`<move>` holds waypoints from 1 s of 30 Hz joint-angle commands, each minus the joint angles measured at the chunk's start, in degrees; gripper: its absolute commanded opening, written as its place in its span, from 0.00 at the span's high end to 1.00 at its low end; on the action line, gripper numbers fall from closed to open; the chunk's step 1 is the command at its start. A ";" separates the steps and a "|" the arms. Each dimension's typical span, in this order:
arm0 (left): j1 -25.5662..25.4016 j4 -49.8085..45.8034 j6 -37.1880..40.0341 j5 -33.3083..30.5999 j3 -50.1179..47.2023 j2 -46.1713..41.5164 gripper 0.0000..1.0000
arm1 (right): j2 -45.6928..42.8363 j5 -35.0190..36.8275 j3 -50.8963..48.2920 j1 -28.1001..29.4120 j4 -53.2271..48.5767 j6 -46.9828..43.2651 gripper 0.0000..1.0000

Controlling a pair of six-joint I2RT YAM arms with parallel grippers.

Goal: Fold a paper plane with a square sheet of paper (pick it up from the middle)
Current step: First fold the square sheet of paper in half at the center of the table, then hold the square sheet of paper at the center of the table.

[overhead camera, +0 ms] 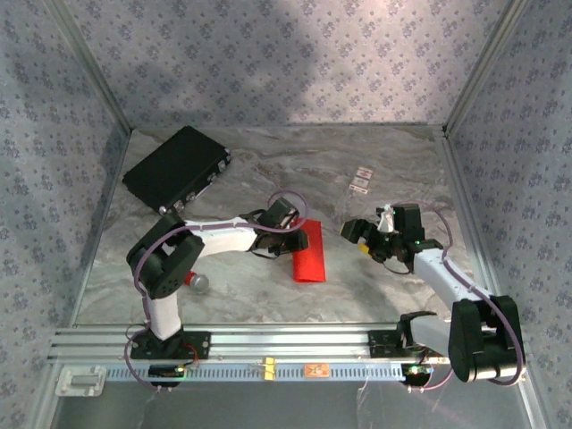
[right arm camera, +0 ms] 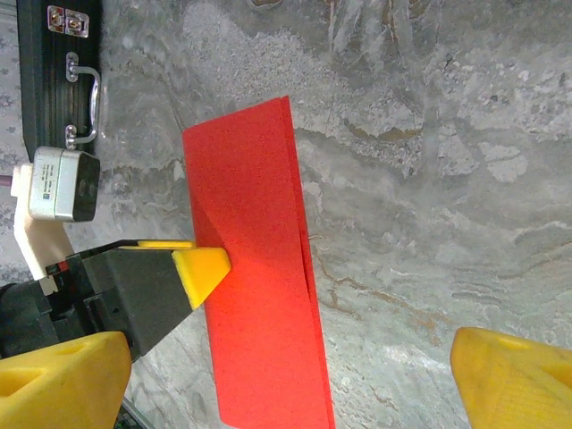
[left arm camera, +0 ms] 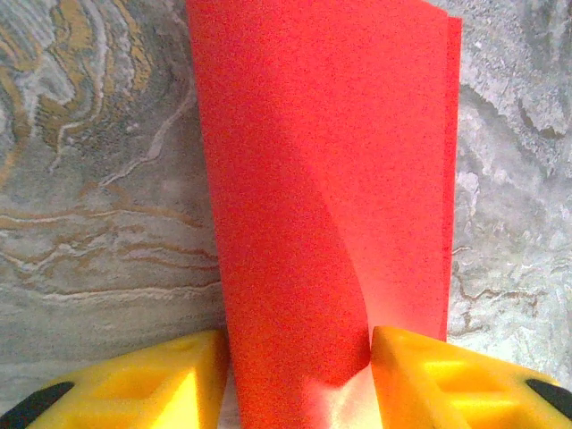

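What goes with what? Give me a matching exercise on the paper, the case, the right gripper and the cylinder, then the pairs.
1. paper
2. case
3. right gripper
4. cylinder

A. far left of the table
B. open, apart from the paper
C. red, folded, at the left gripper
D. near left of the table

Pairs: 1-C; 2-A; 3-B; 4-D
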 commanded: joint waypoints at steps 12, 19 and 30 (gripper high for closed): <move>0.46 -11.50 3.41 -2.97 4.77 5.59 0.50 | 0.31 1.04 -0.74 0.66 0.03 0.83 0.06; 0.46 -12.48 2.02 -3.63 5.15 6.85 0.48 | 0.31 1.20 -0.35 0.66 -0.23 0.82 0.06; 0.22 -16.31 4.44 -4.65 7.91 9.14 0.48 | 0.31 1.38 -0.18 1.16 -0.42 0.80 0.06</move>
